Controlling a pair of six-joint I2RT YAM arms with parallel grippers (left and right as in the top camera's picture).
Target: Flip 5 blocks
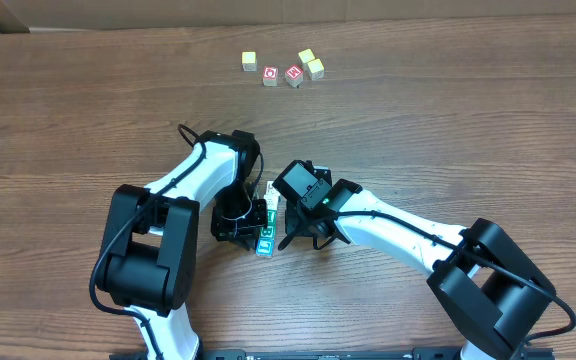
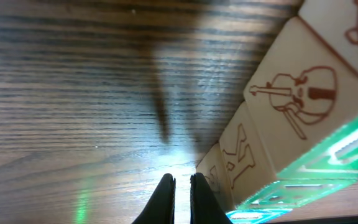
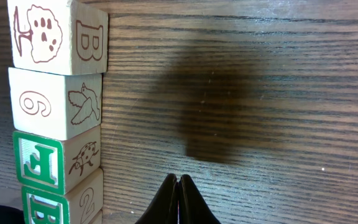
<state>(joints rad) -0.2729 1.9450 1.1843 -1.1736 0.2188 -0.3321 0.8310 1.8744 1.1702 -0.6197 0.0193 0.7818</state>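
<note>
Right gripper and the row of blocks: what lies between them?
Nothing: bare table separates the right gripper from the blocks, per the right wrist view.

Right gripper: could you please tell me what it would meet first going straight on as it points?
Most likely only the bare table: the shut right gripper points at open wood, and the blocks stand off to one side. Depth is unclear.
</note>
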